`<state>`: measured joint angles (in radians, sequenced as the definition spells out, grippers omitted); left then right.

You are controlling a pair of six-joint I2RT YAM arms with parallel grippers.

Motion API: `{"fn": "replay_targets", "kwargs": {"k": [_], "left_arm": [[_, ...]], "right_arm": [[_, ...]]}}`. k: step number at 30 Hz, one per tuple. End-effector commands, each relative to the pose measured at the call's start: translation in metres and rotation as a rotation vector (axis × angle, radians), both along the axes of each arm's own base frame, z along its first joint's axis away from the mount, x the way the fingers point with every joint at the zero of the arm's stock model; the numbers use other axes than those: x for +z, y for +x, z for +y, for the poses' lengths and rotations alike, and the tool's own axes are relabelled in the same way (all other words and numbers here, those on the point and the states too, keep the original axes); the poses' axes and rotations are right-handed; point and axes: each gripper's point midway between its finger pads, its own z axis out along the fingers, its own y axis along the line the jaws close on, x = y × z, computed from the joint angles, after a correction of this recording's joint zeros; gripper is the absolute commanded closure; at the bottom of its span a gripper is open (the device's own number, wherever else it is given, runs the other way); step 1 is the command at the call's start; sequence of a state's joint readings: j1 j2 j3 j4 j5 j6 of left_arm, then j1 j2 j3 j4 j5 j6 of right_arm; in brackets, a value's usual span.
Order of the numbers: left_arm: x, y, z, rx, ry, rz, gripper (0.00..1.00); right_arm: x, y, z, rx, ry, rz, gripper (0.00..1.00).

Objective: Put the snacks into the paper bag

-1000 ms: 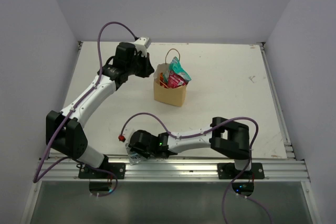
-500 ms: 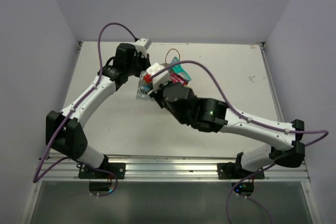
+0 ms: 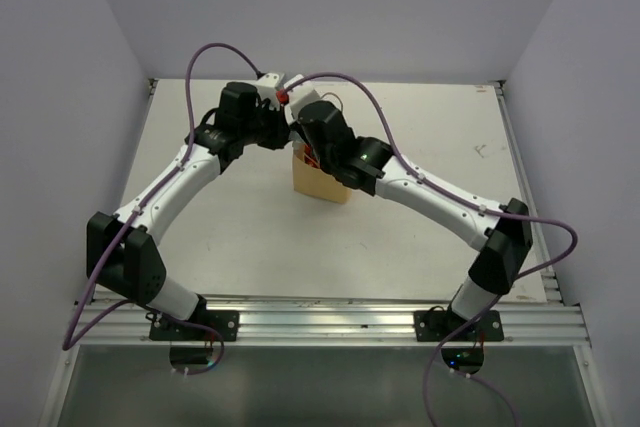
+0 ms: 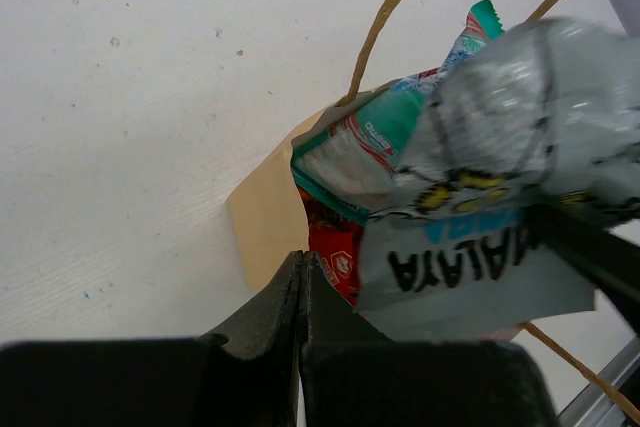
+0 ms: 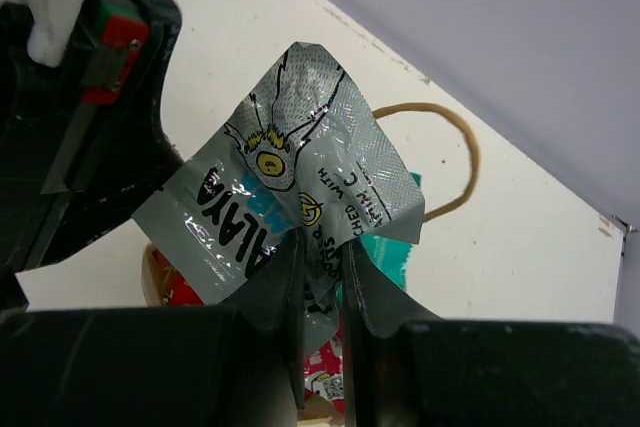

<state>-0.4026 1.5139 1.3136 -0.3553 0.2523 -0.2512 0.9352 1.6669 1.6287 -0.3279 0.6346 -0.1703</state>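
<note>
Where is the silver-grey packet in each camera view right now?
Top external: not visible; the right wrist covers the mouth of the paper bag.
Left wrist: silver-grey packet fills the right half, above the bag mouth.
Right wrist: centre, pinched in the right claw.
Shared landmark: the bag's loop handle, seen in both wrist views.

Lab test cell: white table (image 3: 430, 127) boxed by plain walls (image 3: 350, 7), aluminium rail (image 3: 330, 317)
</note>
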Motion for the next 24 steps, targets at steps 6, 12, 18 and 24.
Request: {"fn": "replay_targets", "kwargs": {"k": [6,12,18,24], "left_arm": [[0.023,-0.007,-0.01,-0.057,-0.065,-0.061,1.0],[0.022,-0.008,-0.011,-0.06,-0.066,-0.059,1.0],[0.019,-0.008,-0.012,-0.068,-0.068,-0.048,1.0],[0.014,-0.008,-0.014,-0.073,-0.067,-0.029,0.99]], "right_arm": [[-0.038,0.008,-0.005,-0.008,-0.042,0.052,1.0],[-0.05,0.003,-0.009,0.0,-0.075,0.084,1.0],[-0.076,-0.003,-0.013,0.014,-0.14,0.145,1.0],[-0.095,-0.01,-0.014,0.039,-0.173,0.208,1.0]]}}
